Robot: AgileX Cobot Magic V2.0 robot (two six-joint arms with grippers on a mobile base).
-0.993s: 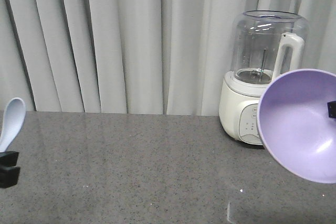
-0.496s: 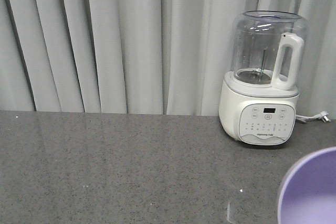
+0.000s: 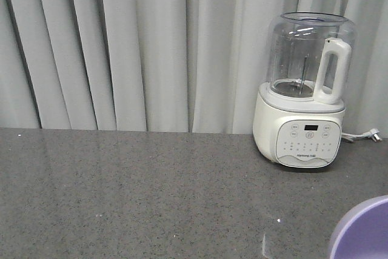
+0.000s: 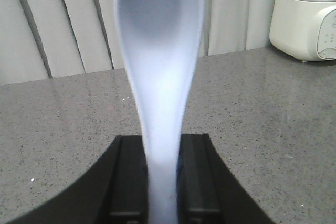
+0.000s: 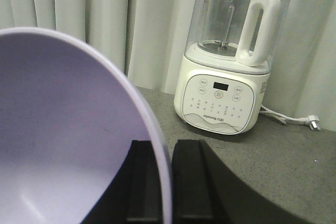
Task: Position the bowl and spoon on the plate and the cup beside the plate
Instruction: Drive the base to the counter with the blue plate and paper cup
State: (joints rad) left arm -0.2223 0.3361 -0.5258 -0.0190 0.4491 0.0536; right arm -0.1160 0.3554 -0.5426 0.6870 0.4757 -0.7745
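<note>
- Left claw [image 4: 163, 179]: black pads drawn close together and clamped on the handle of the spoon [image 4: 160, 51], one pad touching each side.
- The spoon stands upright in that grip, scoop uppermost, above the bench [image 3: 151, 192].
- Spoon material: pale blue-white plastic, smooth with a slight sheen. A narrow handle widens into a rounded oval scoop, its hollow face toward the wrist camera.
- Right claw [image 5: 167, 182]: pads a narrow gap apart, clamped on the wall of the bowl [image 5: 63, 140], one pad inside the rim and the other outside.
- Bowl: lavender, glossy, smooth and round, held tilted on edge. From the front only an arc of it shows, at the lower right corner. Contact with the bench cannot be determined.
- Bench: grey speckled stone finish, polished, with faint reflections.
- Blender [image 3: 306, 89]: cream rounded base with a button panel, a clear domed jar and a white handle. It stands at the back right of the bench, a cord [image 3: 364, 136] lying beside it.
- Curtain [image 3: 121, 47]: pale grey, hanging in vertical folds behind the bench.
</note>
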